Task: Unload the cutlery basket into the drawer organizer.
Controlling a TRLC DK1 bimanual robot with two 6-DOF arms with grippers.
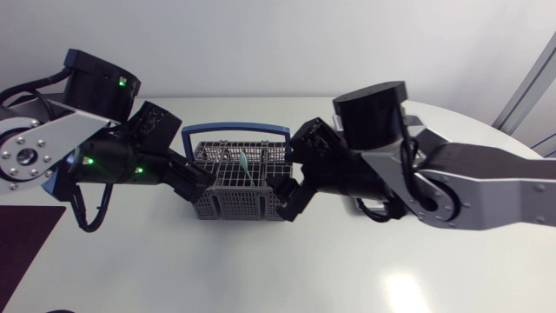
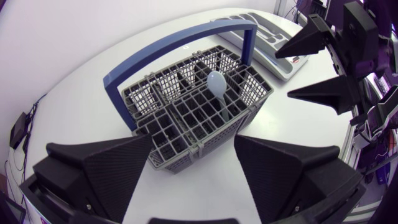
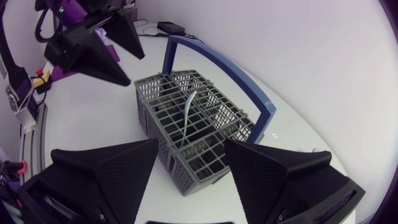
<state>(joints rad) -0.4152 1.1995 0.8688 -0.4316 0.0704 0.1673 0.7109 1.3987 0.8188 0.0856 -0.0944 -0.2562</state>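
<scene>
Head view: shows a grey plastic lattice cutlery basket (image 1: 243,205) with a tall blue hoop handle (image 1: 234,129), standing on the white surface (image 1: 261,269). Holds one pale blue-green plastic spoon (image 1: 246,165) upright near the basket's middle. Puts the left arm's matte black end effector (image 1: 201,183) at the basket's left end and the right arm's end effector (image 1: 287,196) at the basket's right end, both held up at about the height of its top or above. Cannot tell from here whether either touches the basket.

Left wrist view: looks along the basket (image 2: 186,118) from one short end. Shows the left end effector (image 2: 194,142) spread wide and holding nothing, with the basket's near end ahead of and partly between its fingertips. Cannot tell whether either finger touches the basket. Shows the spoon (image 2: 217,87) bowl up in a compartment just past the basket's middle, close under the handle (image 2: 180,43). Past the basket's far end, shows a light grey moulded drawer organizer (image 2: 268,59) lying flat, near the basket but apart from it. Shows the right end effector (image 2: 283,76) by that far end, open wide and empty.

Right wrist view: looks at the basket (image 3: 214,121) from the opposite end. Shows the right end effector (image 3: 191,149) spread wide and empty, the basket's near corner between its fingertips. Shows the spoon (image 3: 188,109) edge-on, rising from the basket's middle. Shows the left end effector (image 3: 135,68) beyond the basket's far end, also wide open.
</scene>
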